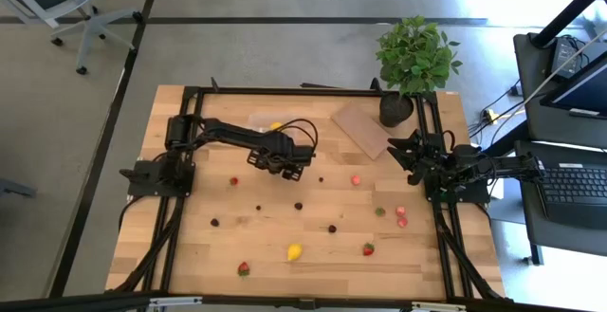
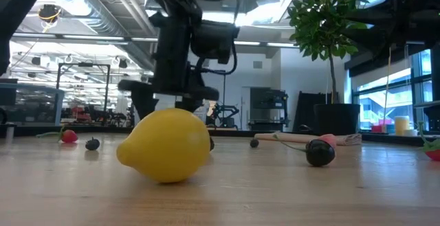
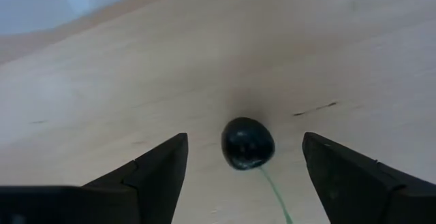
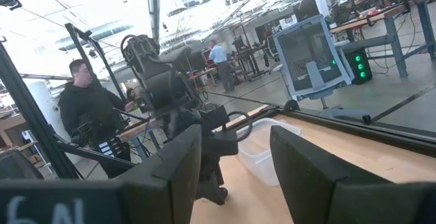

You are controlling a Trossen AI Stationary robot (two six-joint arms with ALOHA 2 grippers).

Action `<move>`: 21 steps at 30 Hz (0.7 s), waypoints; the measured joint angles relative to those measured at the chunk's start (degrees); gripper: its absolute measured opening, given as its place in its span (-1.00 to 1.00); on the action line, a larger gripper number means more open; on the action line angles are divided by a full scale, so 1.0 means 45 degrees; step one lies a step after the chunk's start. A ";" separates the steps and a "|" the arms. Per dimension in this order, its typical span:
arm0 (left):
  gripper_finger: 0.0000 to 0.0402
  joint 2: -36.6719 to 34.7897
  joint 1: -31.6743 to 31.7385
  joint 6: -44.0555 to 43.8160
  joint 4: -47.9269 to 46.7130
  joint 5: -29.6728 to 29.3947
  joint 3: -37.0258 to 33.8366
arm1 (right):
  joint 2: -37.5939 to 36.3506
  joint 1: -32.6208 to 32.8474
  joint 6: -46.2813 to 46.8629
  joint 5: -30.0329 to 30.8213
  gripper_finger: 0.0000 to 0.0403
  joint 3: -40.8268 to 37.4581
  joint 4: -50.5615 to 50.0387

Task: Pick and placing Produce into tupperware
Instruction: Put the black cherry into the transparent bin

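Dark berry (image 3: pixel 248 143): on the desk (image 1: pixel 313 246), centred between the open left pincer (image 3: pixel 245 166) fingers, untouched.
Round, no long axis; thin green stem trails back toward the pincer. Straight descent suits. Right pincer (image 4: pixel 231 159) parked at desk edge, part open, empty.

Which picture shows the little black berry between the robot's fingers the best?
The left wrist view: the dark berry sits big and clear on the wood, with the open left gripper around it, not touching. The high view hides it under that gripper. In the low and right wrist views I cannot pick it out.
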 joint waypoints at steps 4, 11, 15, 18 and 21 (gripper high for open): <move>0.32 -0.0022 0.0062 0.0015 0.0433 0.0117 -0.0333 | 0.0004 0.0001 0.0005 0.0000 -0.11 0.0000 -0.0005; 0.17 -0.0024 0.0062 0.0215 0.0776 0.0114 -0.0365 | 0.0000 0.0005 -0.0013 0.0000 -0.11 0.0000 -0.0010; 0.06 -0.0024 0.0062 0.0237 0.0850 0.0124 -0.0365 | 0.0000 0.0000 -0.0008 0.0000 -0.11 0.0000 -0.0015; -0.03 -0.0019 0.0062 0.0235 0.0886 0.0149 -0.0365 | 0.0001 0.0000 -0.0005 0.0000 -0.11 0.0000 -0.0015; -0.10 -0.0015 0.0057 0.0320 0.0895 0.0174 -0.0360 | 0.0002 0.0003 -0.0005 0.0000 -0.11 0.0000 -0.0013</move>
